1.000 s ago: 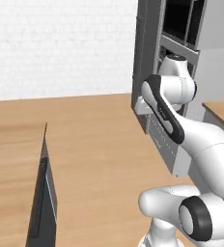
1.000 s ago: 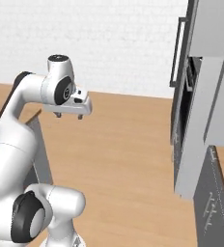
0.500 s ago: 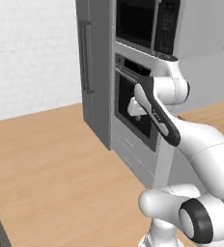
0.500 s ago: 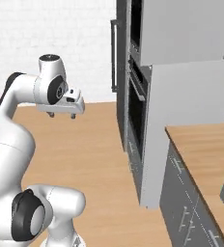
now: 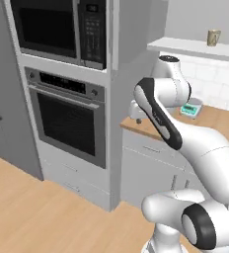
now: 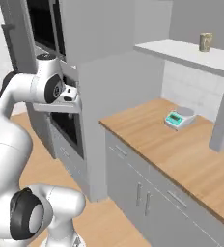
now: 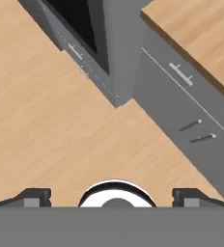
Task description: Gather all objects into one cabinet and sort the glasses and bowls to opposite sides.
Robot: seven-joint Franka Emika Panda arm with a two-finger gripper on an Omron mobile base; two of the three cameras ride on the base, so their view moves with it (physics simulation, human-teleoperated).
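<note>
While the gripper (image 7: 112,195) hangs over bare wooden floor (image 7: 46,125) with its jaws spread fully wide and nothing between them, the tan handleless cup (image 6: 205,42) stands upright on the white shelf (image 6: 181,52) high above the bench (image 6: 181,144), near that shelf's far end. A small teal scale (image 6: 179,118) sits on the bench below the shelf, toward the tiled wall. To the left of the bench rises the grey oven tower (image 5: 67,89), with a microwave (image 5: 57,27) above the built-in oven (image 5: 67,116). Grey drawer fronts (image 7: 181,96) run beneath the bench.
</note>
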